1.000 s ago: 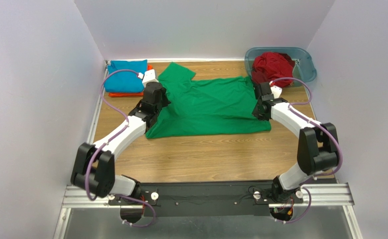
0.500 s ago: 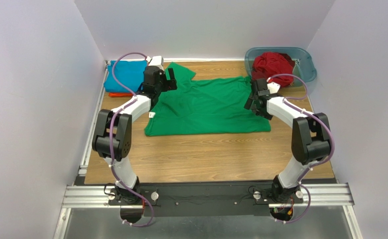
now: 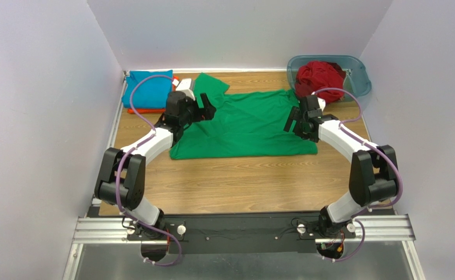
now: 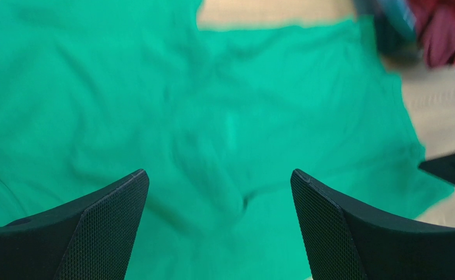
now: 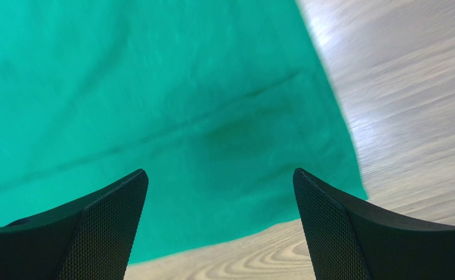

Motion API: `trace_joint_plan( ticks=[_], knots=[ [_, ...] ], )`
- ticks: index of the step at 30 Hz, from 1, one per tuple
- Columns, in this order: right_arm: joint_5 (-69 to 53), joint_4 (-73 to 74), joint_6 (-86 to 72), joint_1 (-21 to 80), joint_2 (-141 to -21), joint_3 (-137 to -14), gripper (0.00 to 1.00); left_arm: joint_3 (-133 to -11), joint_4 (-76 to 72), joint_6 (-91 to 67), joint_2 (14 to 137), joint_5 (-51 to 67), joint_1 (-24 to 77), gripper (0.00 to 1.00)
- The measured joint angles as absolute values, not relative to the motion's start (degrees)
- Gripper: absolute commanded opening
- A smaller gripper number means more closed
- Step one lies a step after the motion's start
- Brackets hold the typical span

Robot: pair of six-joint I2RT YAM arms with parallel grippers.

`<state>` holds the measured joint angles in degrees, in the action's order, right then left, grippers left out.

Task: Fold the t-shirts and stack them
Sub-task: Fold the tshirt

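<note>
While both my arms reach over the worktop (image 3: 241, 181), the green t-shirt (image 3: 244, 125) lies spread out crosswise, from centre toward 12 o'clock, w/ wrinkles across the middle and one sleeve poking out at 11 o'clock.

My left pincer (image 3: 208, 105) sits over the shirt's 9 o'clock end, near that sleeve. It's released, fingers wide apart, nothing btwn them. In its wrist view (image 4: 218, 173) I see mostly green cloth below, blurred, so I can't tell if the tips touch the fabric.

My right pincer (image 3: 294, 122) is over the shirt's 3 o'clock edge, also released and gripping nothing. Its wrist view (image 5: 220, 172) shows the green cloth w/ a stitched seam, a shirt corner, and bare wood past it.

Other shirts:
- Teal-blue t-shirt (image 3: 148, 87), folded, at the 10–11 o'clock corner, just beside the green sleeve.
- Orange t-shirt (image 3: 139, 110) under the teal one, only a thin edge showing.
- Dark red t-shirt (image 3: 319, 76), bunched up in the translucent tub (image 3: 358, 79) at the 1–2 o'clock corner, near my right pincer.
</note>
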<state>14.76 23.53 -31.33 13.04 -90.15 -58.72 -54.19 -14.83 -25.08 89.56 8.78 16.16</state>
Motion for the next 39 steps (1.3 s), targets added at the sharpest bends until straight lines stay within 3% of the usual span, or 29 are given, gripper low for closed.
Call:
trace_joint_plan(
  ticks=[16, 28, 39],
  knots=[
    [7.9, 19.7, -28.6, 13.0, -94.1, -52.9, 1.0, -39.0, -15.6, -33.3, 90.4, 12.9, 16.6, 0.98],
    [4.5, 15.6, -29.7, 13.0, -82.8, -41.0, 1.0, -31.9, -20.0, -36.6, 86.4, 13.1, 16.6, 0.98],
    [-2.0, 18.9, -35.1, 13.0, -71.2, -32.6, 1.0, -23.0, -8.2, -43.9, 70.2, 12.2, 17.3, 0.98]
  ],
)
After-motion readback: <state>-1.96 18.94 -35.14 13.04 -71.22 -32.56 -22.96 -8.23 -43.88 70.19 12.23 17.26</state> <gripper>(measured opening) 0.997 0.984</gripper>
